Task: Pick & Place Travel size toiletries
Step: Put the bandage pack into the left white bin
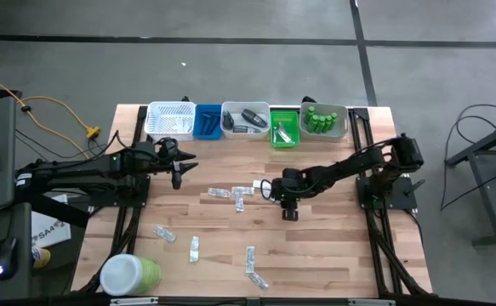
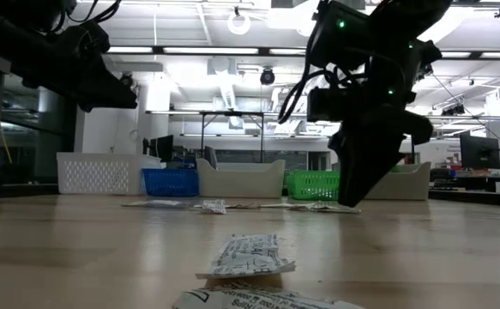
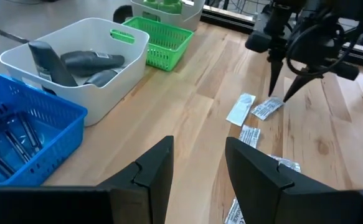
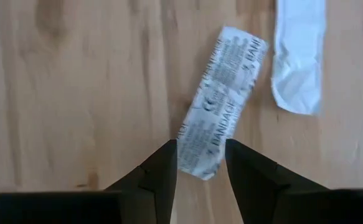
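Several opaque, white flat sachets lie scattered flat on the wooden table [image 1: 333, 255]. My right gripper [image 4: 201, 158] points steeply down at one printed sachet [image 4: 221, 93] near the table's middle. Its open fingers stand on either side of the sachet's near end. A plain white sachet [image 4: 299, 56] lies beside that one. My left gripper [image 3: 198, 168] hovers open above the far left of the table with nothing between its fingers. Small green bottles [image 1: 321, 119] and dark grey oval pieces [image 3: 84, 62] lie in trays along the far edge. My right gripper comes slanting from above, and its fingertips [image 4: 165, 165] flank the narrow end [image 4: 200, 163] of the printed sachet, which lies flat on the table. Whether the fingers touch it, I cannot tell.
Along the far edge stand a white basket [image 1: 169, 119], a blue tray [image 1: 207, 121], a white tray [image 1: 244, 121], a green basket [image 1: 284, 127] and another white tray [image 1: 341, 127]. A big green jar with a white lid [image 1: 128, 274] stands at the near left corner.
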You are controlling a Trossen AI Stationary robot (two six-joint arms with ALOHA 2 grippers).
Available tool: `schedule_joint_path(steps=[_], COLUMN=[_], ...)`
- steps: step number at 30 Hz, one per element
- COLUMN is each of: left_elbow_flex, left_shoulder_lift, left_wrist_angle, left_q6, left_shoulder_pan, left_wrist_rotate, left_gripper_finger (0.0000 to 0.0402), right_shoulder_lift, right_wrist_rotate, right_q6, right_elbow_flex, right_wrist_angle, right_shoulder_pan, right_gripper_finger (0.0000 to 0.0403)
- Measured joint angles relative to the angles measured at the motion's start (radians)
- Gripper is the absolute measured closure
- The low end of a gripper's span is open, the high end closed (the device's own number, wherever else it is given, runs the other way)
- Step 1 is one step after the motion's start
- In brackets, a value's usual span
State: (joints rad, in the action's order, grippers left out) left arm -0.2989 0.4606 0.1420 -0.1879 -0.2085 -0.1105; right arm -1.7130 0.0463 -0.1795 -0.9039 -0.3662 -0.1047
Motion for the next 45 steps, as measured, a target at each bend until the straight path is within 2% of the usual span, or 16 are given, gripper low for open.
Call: schedule_joint_path(steps=[19, 31, 34, 45], left_elbow_flex=[0.0, 0.0, 0.0, 0.0], left_shoulder_lift=[0.0, 0.0, 0.0, 0.0], left_wrist_angle=[0.05, 0.061, 0.065, 0.07], left_q6=[-0.004, -0.004, -0.01, -0.053], left_shoulder_pan=[0.0, 0.0, 0.0, 0.0], left_wrist_rotate=[0.016, 0.016, 0.016, 0.018], left_gripper_finger=[0.0255, 0.0255, 0.0255, 0.0255], right_shoulder_lift=[-0.052, -0.109, -0.109, -0.109], right_wrist_rotate=[0.033, 0.045, 0.05, 0.048], right_q6=[-0.035, -0.124, -0.132, -0.171], right_elbow_flex=[-0.004, -0.009, -0.009, -0.009], right_wrist_angle=[0.05, 0.021, 0.007, 0.0], right_shoulder_pan=[-0.022, -0.022, -0.022, -0.032], right_gripper_finger=[0.0275, 0.0277, 0.0293, 0.0391])
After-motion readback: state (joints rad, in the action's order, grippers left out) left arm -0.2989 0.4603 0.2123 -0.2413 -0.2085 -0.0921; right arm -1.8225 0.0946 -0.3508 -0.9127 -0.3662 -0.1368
